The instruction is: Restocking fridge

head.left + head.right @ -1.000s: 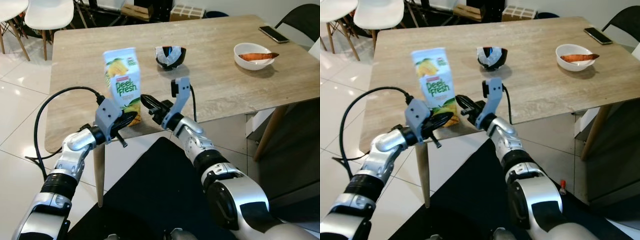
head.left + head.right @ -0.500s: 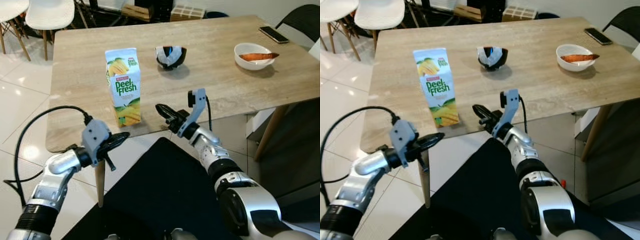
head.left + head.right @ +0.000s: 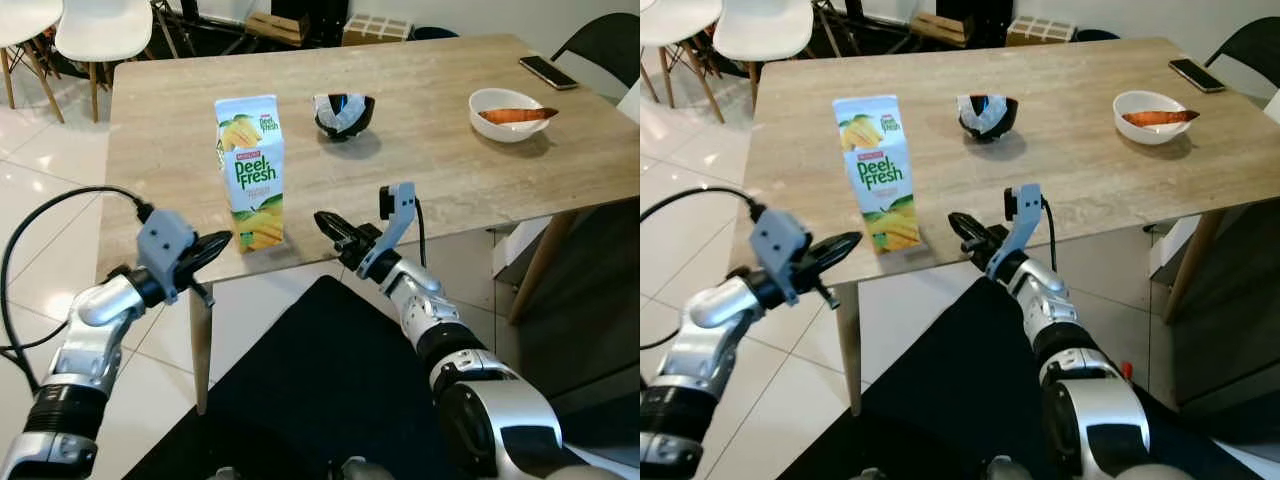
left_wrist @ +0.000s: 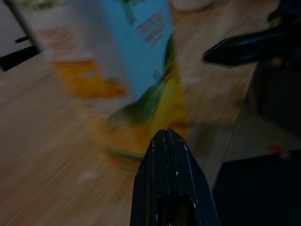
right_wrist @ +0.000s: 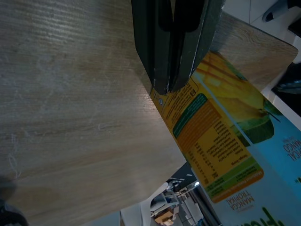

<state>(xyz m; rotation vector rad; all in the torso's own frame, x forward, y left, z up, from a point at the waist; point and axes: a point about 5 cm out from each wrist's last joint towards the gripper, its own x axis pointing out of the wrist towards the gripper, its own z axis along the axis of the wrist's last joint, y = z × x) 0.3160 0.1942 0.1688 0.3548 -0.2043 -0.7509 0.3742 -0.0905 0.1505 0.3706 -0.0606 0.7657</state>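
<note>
1. Juice carton [image 3: 250, 170]: it stands upright on the wooden table [image 3: 450, 170], near the table's front edge and toward its left end. Nothing holds it.
2. Progress: as I judge it, the restocking has barely begun. The carton is not yet grasped and not yet carried; picking it up, taking it to the fridge and shelving it all remain.
3. Orientation: the carton's long axis is vertical, gable top up. Its printed front with the mango picture faces me, turned slightly toward my right.
4. My left gripper [image 3: 205, 250]: it hovers just off the table's front edge, to the left of the carton and apart from it. My fingers are pressed together to a narrow point and hold nothing; the left wrist view looks along them at the carton's lower part.
5. My right gripper [image 3: 335, 230]: it hovers at the table's front edge, to the right of the carton, tips pointing toward the carton without touching. These fingers are also closed together and empty.
6. Other things on the table, behind the carton: a dark bowl [image 3: 342, 113], a white bowl [image 3: 505, 112] and a phone [image 3: 547, 70].
</note>
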